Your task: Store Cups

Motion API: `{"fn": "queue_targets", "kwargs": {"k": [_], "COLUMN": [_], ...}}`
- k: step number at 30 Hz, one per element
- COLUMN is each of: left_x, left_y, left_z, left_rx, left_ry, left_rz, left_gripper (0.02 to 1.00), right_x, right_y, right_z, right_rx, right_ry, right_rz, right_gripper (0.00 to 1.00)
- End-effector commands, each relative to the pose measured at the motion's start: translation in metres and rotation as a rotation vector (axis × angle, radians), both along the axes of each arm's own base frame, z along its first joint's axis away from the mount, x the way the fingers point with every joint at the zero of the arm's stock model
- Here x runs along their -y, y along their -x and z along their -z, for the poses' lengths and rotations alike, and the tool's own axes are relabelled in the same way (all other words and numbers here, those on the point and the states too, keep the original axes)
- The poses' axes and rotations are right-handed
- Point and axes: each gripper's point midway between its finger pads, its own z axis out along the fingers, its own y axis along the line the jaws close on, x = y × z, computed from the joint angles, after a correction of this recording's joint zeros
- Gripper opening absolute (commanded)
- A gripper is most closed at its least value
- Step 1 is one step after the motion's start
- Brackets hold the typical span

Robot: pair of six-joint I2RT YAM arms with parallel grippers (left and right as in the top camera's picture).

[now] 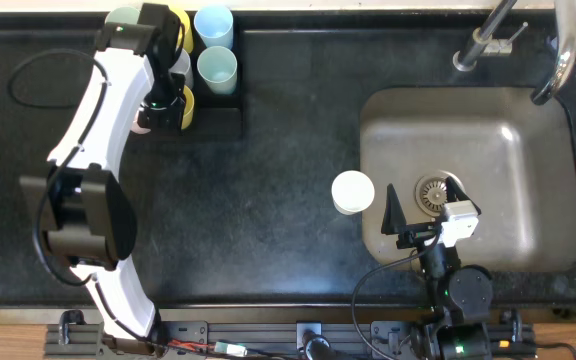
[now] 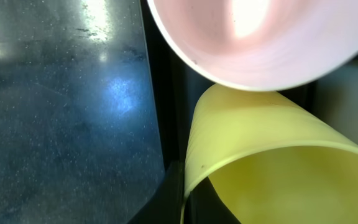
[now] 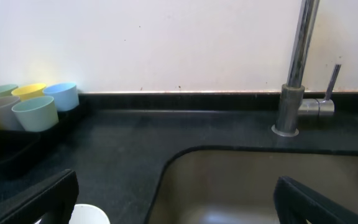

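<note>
A black, finely speckled stone countertop fills the left and middle of the top view. It also runs as a narrow border around a rectangular brushed stainless-steel sink basin sunk into the right half of the frame, which has a round metal drain strainer in its floor toward its left side. At the upper right of the frame, on the counter strip behind the basin, stands a tall chrome tap with a thin side lever, and behind the counter rises a plain white wall.
</note>
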Motion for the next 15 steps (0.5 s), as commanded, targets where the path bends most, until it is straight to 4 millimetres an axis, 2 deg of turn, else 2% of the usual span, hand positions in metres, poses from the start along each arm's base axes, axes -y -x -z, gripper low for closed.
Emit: {"fn": "queue_targets", "kwargs": {"k": [1, 6, 9, 11, 15], "left_x": [-0.004, -0.004, -0.004, -0.004, -0.005], "left_y": [0.002, 0.002, 0.002, 0.002, 0.002], "left_z": [0.013, 0.014, 0.014, 0.013, 0.004], "left_rx": [-0.035, -0.036, -0.036, -0.034, -0.011], "left_ry": [-0.024, -0.027, -0.027, -0.027, -0.032], "left_rz": [-0.013, -0.014, -0.013, -0.014, -0.014], "left_gripper": [0.062, 0.126, 0.205, 0.347, 0.461], "right_x": [-0.002, -0.002, -0.002, -0.002, -0.002], "right_y": [0.0, 0.0, 0.0, 0.0, 0.0], "right_z": [0.003, 0.003, 0.003, 0.003, 0.003], "right_rx": [0.002, 0.002, 0.002, 0.002, 0.002], "right_ry": [0.003, 0.003, 0.003, 0.003, 0.003], "right_rz": [-0.01, -0.01, -0.01, -0.01, -0.01], "right_gripper": [0.996, 0.996, 0.998, 0.998, 0.996]}}
